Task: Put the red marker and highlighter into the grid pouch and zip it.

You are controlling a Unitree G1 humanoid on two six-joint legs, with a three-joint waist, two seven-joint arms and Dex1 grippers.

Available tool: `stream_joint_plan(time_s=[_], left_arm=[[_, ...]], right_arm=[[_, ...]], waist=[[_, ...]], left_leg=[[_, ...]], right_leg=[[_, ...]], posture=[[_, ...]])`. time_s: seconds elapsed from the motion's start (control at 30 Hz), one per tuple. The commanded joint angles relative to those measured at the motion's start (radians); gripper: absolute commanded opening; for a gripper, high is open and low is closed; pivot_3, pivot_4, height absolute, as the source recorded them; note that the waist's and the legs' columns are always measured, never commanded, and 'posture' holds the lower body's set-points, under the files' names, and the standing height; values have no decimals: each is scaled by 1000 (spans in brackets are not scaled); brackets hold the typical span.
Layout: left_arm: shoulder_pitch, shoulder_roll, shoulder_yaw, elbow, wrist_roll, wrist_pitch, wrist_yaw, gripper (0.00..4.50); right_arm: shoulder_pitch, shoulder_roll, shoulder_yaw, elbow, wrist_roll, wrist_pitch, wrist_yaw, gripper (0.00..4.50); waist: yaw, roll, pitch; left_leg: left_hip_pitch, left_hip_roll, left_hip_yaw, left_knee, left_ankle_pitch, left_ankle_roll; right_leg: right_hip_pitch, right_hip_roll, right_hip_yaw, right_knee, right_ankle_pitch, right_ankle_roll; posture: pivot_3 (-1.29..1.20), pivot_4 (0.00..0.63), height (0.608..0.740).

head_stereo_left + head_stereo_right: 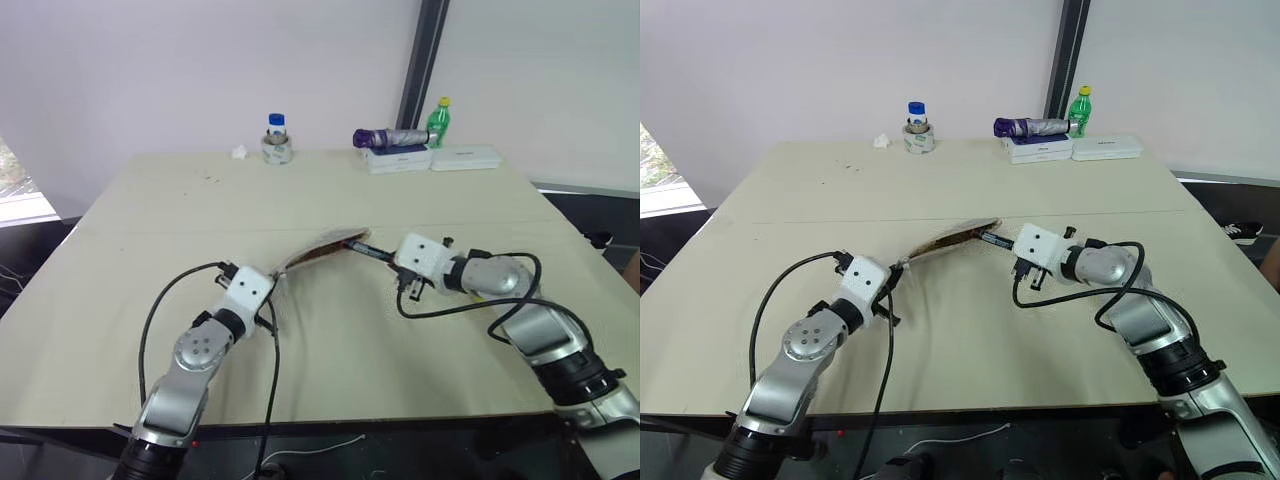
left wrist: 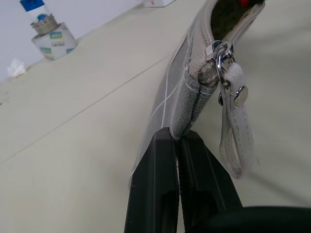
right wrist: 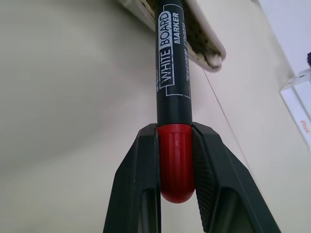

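Right wrist view: red marker [image 3: 173,92] is pinched at its red cap end by the right gripper [image 3: 176,160], jaws clamped on both sides of the cap, black barrel w/ "WHITE BOARD MARKER" print pointing away into the mouth of the grid pouch [image 3: 206,46]. Barrel tip is hidden past the pouch's opening edge; depth inside can't be told.

Left wrist view: left gripper [image 2: 177,141] is pressed together on the pouch's closed end, grey fabric w/ white grid lines nipped between both fingers. Zipper slider and white pull tab [image 2: 232,121] are seen hanging just beside that end, at approx 1 o'clock from the fingertips. Pouch mouth is open beyond the slider; a bit of red is visible inside at the far edge.

Head view: pouch is held up off the table [image 1: 330,330] mid-table, tilted, low end at the left gripper [image 1: 272,283], high end at approx 2 o'clock from it, where the marker is fed in from the right gripper [image 1: 392,255]. Highlighter not made out.

Far table edge, 12 o'clock: small jar w/ blue lid [image 1: 277,139], purple item on white boxes [image 1: 410,157], green bottle [image 1: 438,122], well apart from the work area.
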Motion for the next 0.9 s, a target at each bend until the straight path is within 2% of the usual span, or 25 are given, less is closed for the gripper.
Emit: stream_joint_plan(time_s=[0.03,0.37,0.6,0.83,0.9], left_arm=[[-2,26,-22,-35,20,-50,-31,0],[7,81,-40,-33,-21,-94,-148,0],[32,66,-36,-63,-59,-61,-173,0],[35,39,-21,-79,-81,-16,-154,0],[33,31,-20,-83,-87,-7,-150,0]], right_arm=[[-30,-39,34,-17,-79,-100,31,352],[-95,-2,103,-10,-164,-319,83,352],[-130,65,89,16,-138,-354,111,352],[-139,74,15,34,-145,-317,62,3773],[-129,69,-13,30,-138,-292,53,3773]], waist=[[0,0,0],[-2,0,0],[-1,0,0],[0,0,0],[1,0,0]], left_leg=[[0,0,0,0,0,0],[0,0,0,0,0,0],[0,1,-1,0,0,0],[0,1,-1,0,0,0],[0,1,-1,0,0,0]], right_leg=[[0,0,0,0,0,0],[0,0,0,0,0,0],[0,0,0,0,0,0],[0,0,0,0,0,0],[1,0,0,0,0,0]], posture=[[0,150,737],[0,150,737],[0,150,737],[0,150,737],[0,150,737]])
